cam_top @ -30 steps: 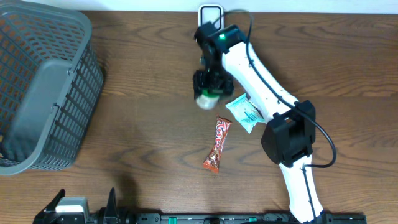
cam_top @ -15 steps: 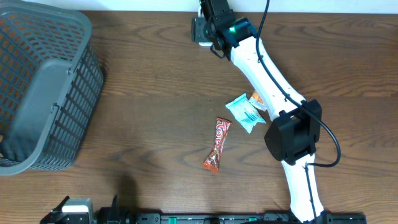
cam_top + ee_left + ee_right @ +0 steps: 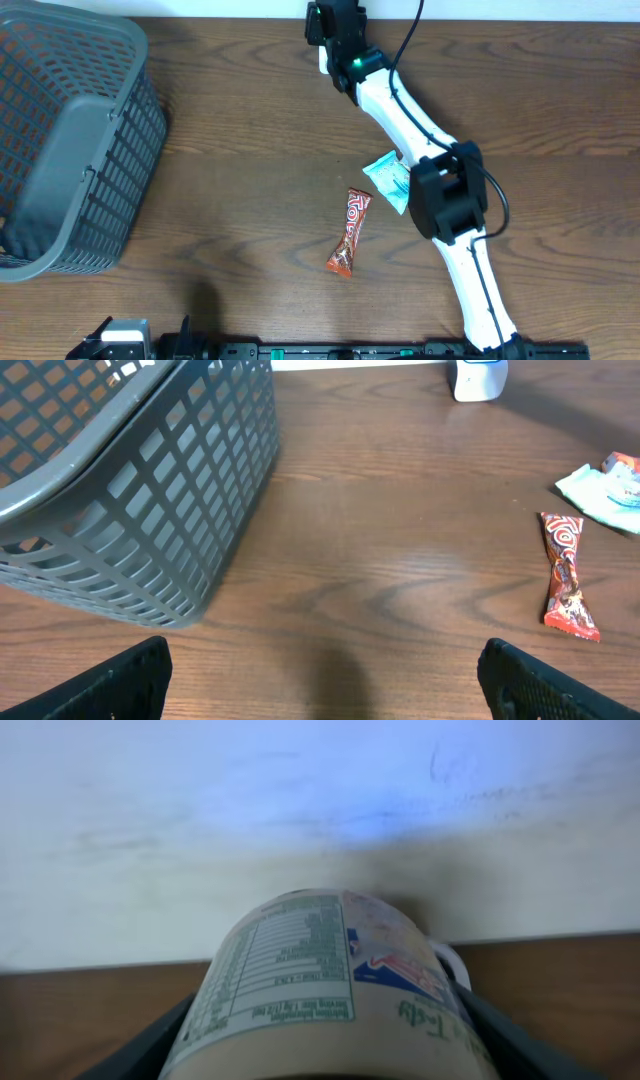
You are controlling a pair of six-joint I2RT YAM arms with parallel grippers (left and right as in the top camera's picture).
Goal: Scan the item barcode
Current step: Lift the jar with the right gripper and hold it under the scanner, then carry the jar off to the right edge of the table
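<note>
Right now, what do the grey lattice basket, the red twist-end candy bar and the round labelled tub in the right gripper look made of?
Grey lattice basket: likely moulded plastic, matte, uniform ribs.
Red candy bar: glossy film wrapper, crinkled with crimped ends.
Round labelled tub: smooth printed surface, plastic or coated paper; cannot tell which.

The right gripper is clamping a round tub between its dark fingers, with the printed label (a table of small print beside a red-and-blue logo) facing the camera. Behind the tub a white rim is peeking out at the right, its owner unclear, and a pale wall is catching a bluish glow above the wooden table.
</note>
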